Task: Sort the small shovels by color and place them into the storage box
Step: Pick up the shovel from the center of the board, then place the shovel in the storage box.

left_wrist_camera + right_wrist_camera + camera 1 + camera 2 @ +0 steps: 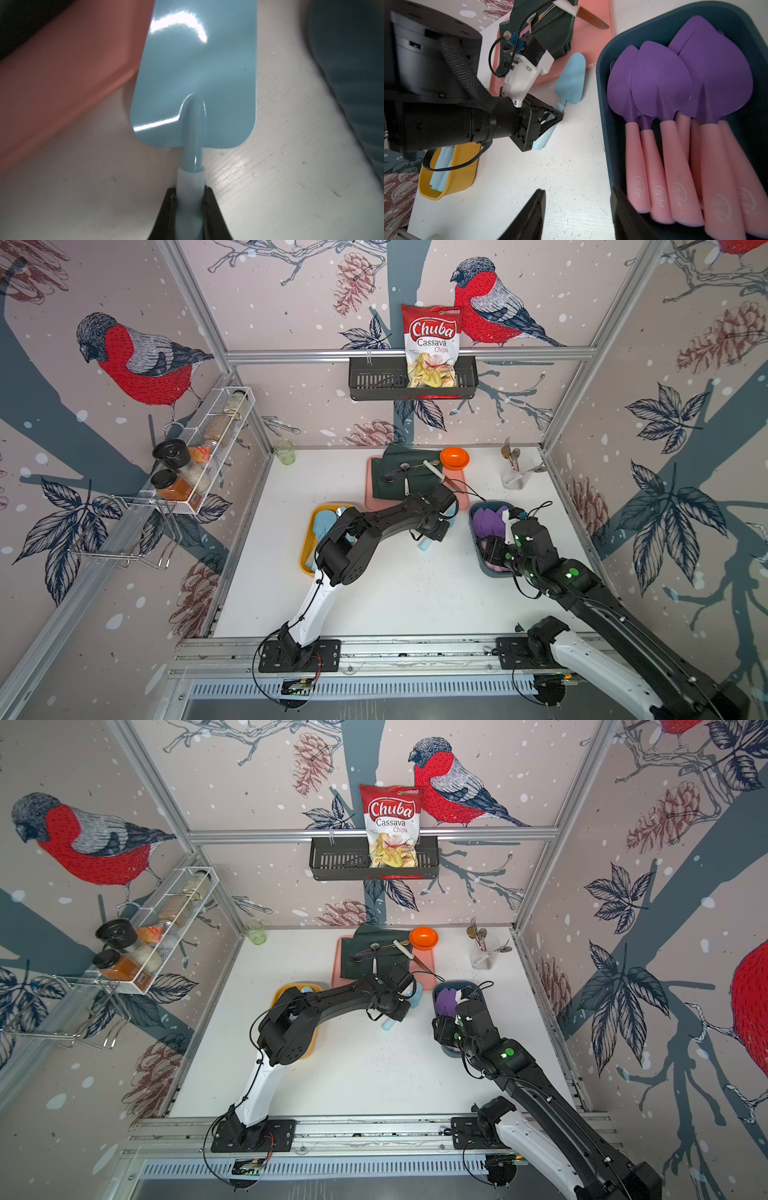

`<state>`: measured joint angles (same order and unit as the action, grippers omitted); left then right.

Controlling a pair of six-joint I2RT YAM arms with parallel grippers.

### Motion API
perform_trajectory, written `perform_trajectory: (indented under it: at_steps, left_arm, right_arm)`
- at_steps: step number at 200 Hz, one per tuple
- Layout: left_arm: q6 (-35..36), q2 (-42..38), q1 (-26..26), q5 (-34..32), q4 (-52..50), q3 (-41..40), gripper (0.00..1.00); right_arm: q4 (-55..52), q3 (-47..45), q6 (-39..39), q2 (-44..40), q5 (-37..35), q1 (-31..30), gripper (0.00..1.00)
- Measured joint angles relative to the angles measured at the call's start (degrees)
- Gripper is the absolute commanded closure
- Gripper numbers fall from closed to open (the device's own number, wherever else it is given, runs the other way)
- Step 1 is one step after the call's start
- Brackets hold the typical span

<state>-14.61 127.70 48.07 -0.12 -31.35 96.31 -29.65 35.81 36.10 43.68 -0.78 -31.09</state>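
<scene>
Nearest your left wrist lens, the left gripper pinches the handle of the light blue shovel, lying on the table by the pink tray. It looks stiff, light and glossy, so grip the handle. In the right wrist view, the right gripper stands spread and empty at the rim of the dark blue box of purple shovels. In both top views, blue ones lie in the yellow box.
</scene>
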Motion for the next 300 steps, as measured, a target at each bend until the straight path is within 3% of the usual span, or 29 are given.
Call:
perform_trajectory:
  at_steps: [35,73,127,157,206,265,285,300]
  left_arm:
    - [0.0,-5.3,-0.1,-1.7,-2.1,-5.2,1.0]
    - [0.4,-17.6,-3.3,-2.9,-2.1,-12.5,1.0]
    - [0.9,-39.2,-17.4,-3.5,-0.3,-29.9,1.0]
    - [0.0,-47.0,-25.3,-3.2,0.6,-38.0,1.0]
    - [0.6,-52.6,-30.3,-3.8,0.7,-47.3,0.99]
    - [-0.4,-51.9,-35.8,-4.3,1.0,-49.2,0.89]
    - [-0.6,-51.5,-36.0,-3.5,1.1,-49.3,0.83]
    - [-0.8,-51.1,-36.0,-2.8,0.9,-49.2,0.72]
  right_arm:
    - [0.1,0.0,0.0,0.3,-0.2,0.0,0.45]
    - [0.9,0.2,0.0,1.7,-0.1,0.0,0.45]
    - [5.7,0.3,0.0,7.2,1.2,-0.5,0.45]
    - [8.5,1.1,0.0,11.5,1.9,-1.7,0.46]
    - [10.5,4.3,-1.1,17.9,3.0,-3.5,0.46]
    - [11.1,5.6,-1.9,20.9,3.8,-5.6,0.46]
    - [11.1,5.6,-1.9,21.0,3.8,-5.6,0.46]
    - [11.1,5.6,-1.9,21.1,3.8,-5.7,0.46]
